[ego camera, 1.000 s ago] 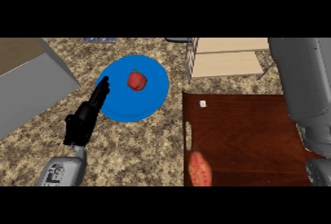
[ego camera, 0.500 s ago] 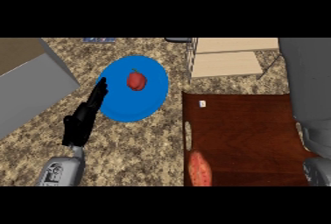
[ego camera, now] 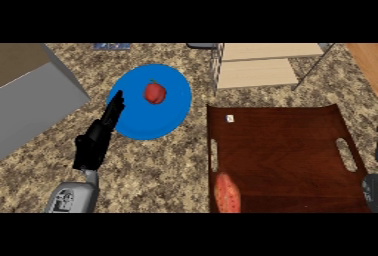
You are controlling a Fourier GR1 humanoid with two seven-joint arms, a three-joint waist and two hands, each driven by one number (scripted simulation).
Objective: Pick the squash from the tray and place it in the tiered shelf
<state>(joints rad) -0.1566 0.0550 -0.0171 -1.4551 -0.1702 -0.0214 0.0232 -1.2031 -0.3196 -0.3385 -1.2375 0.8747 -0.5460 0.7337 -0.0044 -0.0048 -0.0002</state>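
Observation:
The squash [ego camera: 227, 194], an orange-red oblong, lies at the near left corner of the dark brown tray [ego camera: 288, 150], partly cut off by the view's lower edge. Beyond the tray's far edge stands the tiered shelf [ego camera: 260, 65], with pale wooden boards in a thin metal frame. My left hand [ego camera: 96, 140] rests open on the counter left of the tray, its straight fingers lying over the rim of a blue plate [ego camera: 173, 115]. Only a dark sliver of my right arm [ego camera: 369, 187] shows at the right edge beside the tray; its fingers are hidden.
A red, pepper-like vegetable [ego camera: 154, 92] sits on the blue plate. A grey box [ego camera: 37, 95] fills the left side. A small white tag [ego camera: 229, 118] lies at the tray's far left corner. The counter [ego camera: 155, 170] is speckled stone.
The big grey right forearm that covered the right side has pulled back to the lower right edge, uncovering the tray's handle and the shelf. The left hand has not moved.

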